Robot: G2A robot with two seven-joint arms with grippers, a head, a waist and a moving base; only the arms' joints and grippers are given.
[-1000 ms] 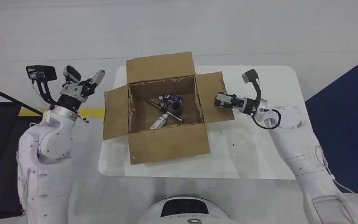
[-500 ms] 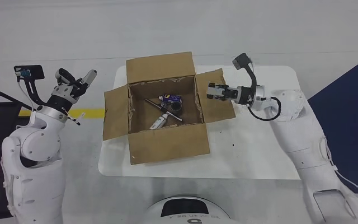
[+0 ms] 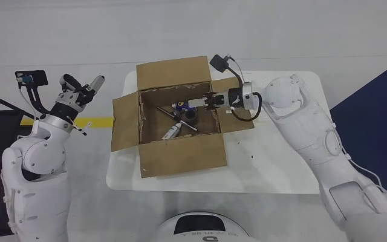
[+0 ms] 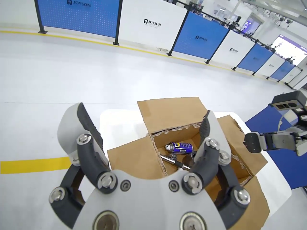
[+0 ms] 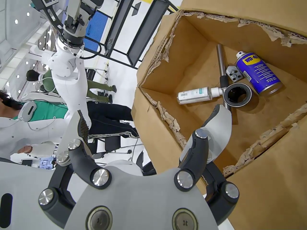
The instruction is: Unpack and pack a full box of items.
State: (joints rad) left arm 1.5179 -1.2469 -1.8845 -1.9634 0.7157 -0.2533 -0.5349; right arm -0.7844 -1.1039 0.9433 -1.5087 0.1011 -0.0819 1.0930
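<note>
Box of brown cardboard (image 3: 181, 154) open on white surface (image 3: 272, 169)
Right end effector (image 3: 198, 101) hung spread wide and empty over it, near a blue spray can (image 5: 257, 72) inside; left end effector (image 3: 84, 81), spread open too, was well apart from both.

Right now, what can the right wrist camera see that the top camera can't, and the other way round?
The right wrist view looks into the box from close up, so a small grey metal block beside the blue spray can can be made out. The top view gives the white table under the box and all four flaps folded out. Both show the spray can, the white bottle, the black ring, the long metal tool and the open right gripper over the box.
</note>
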